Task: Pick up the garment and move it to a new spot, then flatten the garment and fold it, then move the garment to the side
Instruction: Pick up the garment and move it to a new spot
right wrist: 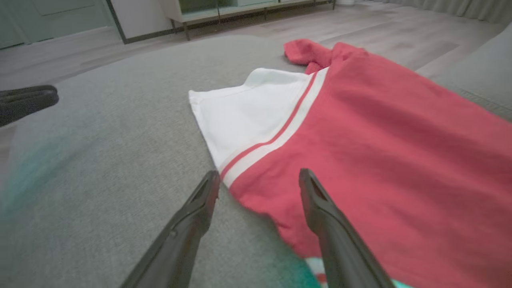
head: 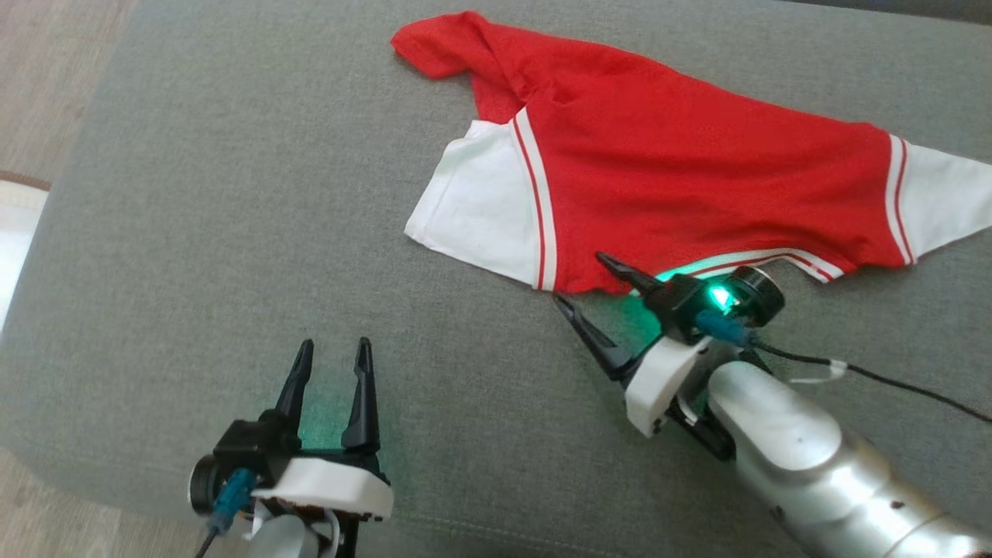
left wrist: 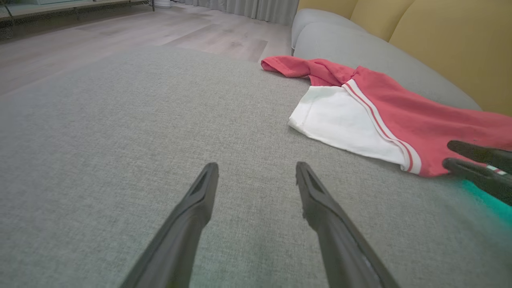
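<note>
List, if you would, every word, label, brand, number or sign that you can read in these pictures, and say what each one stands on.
None: there is no text to read here.
The garment: plain red cloth, white sleeve ends and stripe trim, with no print or legible label.
The left gripper and the right gripper: dark fingers without markings.
The grey cushion: bare fabric.

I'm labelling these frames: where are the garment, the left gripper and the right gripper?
the garment [head: 682,170], head view, middle of its red body.
left gripper [head: 335,342], head view, midway between its fingertips.
right gripper [head: 580,277], head view, midway between its fingertips.
</note>
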Tool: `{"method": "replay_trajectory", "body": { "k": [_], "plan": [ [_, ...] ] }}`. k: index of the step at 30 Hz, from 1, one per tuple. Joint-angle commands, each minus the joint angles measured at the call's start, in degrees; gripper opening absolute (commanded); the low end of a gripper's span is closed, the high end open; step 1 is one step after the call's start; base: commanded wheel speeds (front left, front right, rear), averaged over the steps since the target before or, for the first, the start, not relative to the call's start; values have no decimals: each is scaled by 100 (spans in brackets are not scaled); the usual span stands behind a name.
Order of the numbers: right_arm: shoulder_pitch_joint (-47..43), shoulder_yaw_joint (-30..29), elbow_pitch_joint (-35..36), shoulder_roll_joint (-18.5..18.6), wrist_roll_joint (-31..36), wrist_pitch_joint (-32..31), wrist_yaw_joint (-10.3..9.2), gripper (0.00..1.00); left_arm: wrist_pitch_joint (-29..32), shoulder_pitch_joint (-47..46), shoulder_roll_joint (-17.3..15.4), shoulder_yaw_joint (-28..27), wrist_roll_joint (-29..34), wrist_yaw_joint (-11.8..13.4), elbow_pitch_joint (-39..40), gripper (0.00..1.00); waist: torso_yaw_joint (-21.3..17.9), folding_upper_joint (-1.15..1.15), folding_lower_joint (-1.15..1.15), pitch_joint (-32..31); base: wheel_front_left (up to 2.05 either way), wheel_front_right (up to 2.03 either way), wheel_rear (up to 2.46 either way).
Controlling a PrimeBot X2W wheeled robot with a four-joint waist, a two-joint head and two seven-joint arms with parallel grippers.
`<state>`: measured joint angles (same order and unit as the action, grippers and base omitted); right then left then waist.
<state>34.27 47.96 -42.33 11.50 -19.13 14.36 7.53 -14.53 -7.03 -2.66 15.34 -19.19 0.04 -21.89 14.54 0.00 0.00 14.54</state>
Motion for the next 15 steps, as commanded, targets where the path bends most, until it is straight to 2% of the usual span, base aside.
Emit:
{"method": "replay_trajectory", "body": {
  "k": [1, 12, 13, 14, 15],
  "plan": [
    [225, 160, 80, -70, -71, 63, -4, 100, -47, -113, -21, -113, -38, 41, 120, 100, 36, 0, 0, 31, 0, 0, 0],
    [588, 961, -780, -339, -496, -43, -4, 100, -47, -140, -21, 20, -170, 104, 94, 100, 305, 0, 0, 81, 0, 0, 0],
    [590, 991, -853, -351, -554, -51, -4, 92, -47, -134, -21, 13, -174, 107, 92, 100, 315, 0, 0, 83, 0, 0, 0],
    [594, 1030, -925, -353, -594, -63, -4, 61, -47, -129, -21, 7, -175, 109, 91, 100, 322, 0, 0, 83, 0, 0, 0],
    [590, 1065, -978, -360, -647, -62, -4, 17, -47, -124, -21, 0, -172, 110, 89, 100, 323, 0, 0, 80, 0, 0, 0]
  ]
}}
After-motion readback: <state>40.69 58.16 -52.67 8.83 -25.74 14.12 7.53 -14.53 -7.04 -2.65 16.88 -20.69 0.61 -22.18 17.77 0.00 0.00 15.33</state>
